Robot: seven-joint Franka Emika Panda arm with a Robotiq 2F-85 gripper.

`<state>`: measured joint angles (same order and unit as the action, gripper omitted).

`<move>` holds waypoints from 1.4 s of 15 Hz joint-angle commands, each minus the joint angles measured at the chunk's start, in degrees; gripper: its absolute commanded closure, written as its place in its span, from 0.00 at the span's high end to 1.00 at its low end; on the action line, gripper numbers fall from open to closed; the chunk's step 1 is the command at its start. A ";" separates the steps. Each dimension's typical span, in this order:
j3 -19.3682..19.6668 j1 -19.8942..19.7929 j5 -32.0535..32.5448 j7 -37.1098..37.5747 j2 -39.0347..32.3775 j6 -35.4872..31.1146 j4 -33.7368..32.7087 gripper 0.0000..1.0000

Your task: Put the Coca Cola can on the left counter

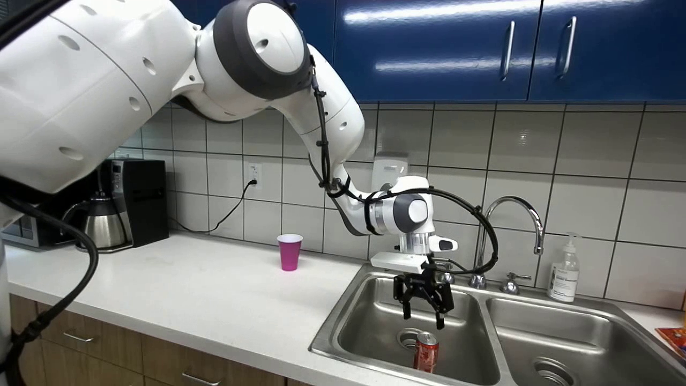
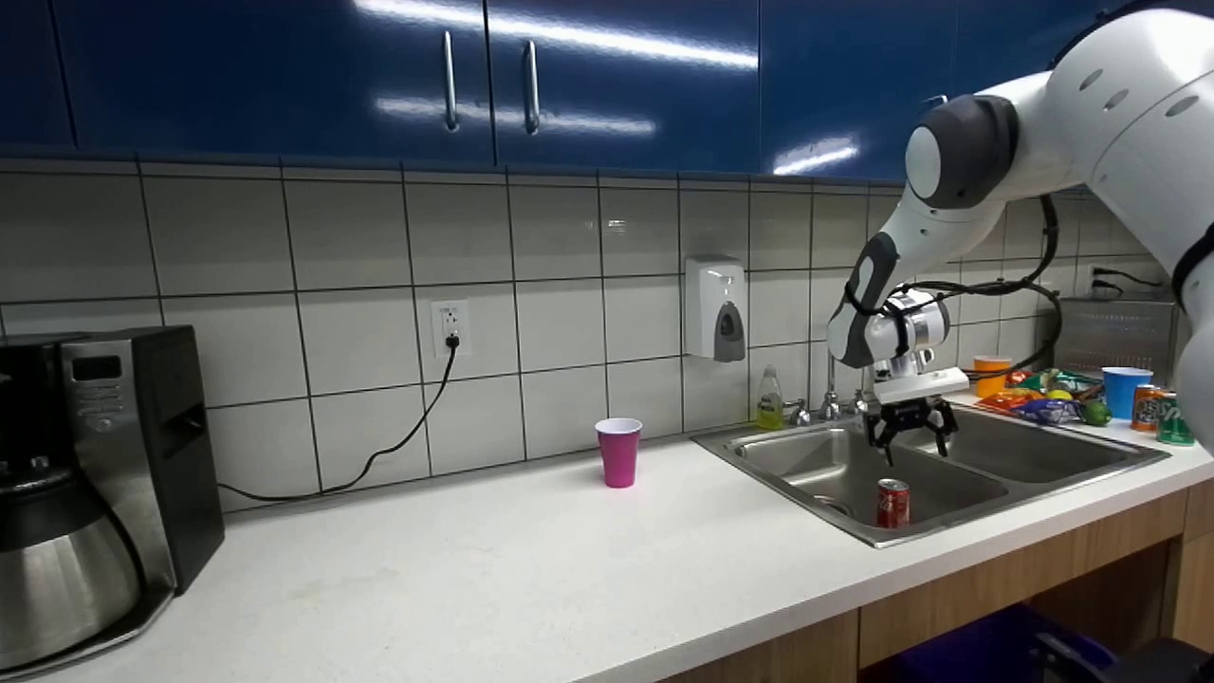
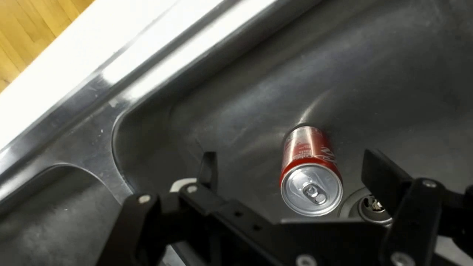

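The Coca Cola can (image 1: 426, 354) is small and red with a silver top. It stands upright in the sink basin nearest the left counter (image 1: 203, 289), as the can (image 2: 892, 505) and the white left counter (image 2: 474, 569) also show in an exterior view. My gripper (image 1: 423, 316) is black, open and holds nothing. It hangs above the can in both exterior views (image 2: 915, 451), fingers pointing down. In the wrist view the can (image 3: 310, 177) appears between the two spread fingers of the gripper (image 3: 290, 162), its lid facing the camera, with a gap on each side.
The steel double sink (image 1: 489, 327) has raised walls and a divider. A faucet (image 1: 538, 236) stands behind the gripper. A pink cup (image 2: 619, 455) stands on the left counter near the wall. A coffee maker (image 2: 161, 455) is at its far end. Cups, cans and snacks (image 2: 1034, 408) lie beyond the sink.
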<state>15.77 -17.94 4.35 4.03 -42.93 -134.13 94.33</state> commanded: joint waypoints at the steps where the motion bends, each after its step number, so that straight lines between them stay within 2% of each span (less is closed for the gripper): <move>1: -0.32 -0.82 -0.73 0.54 -4.54 1.59 -6.44 1.00; 8: -0.31 -0.72 -0.63 0.69 -9.84 1.52 -11.66 1.00; 21: -0.17 -0.56 -0.63 1.29 -15.70 1.14 -15.87 1.00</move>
<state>15.72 -18.08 4.12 4.16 -56.90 -134.10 81.29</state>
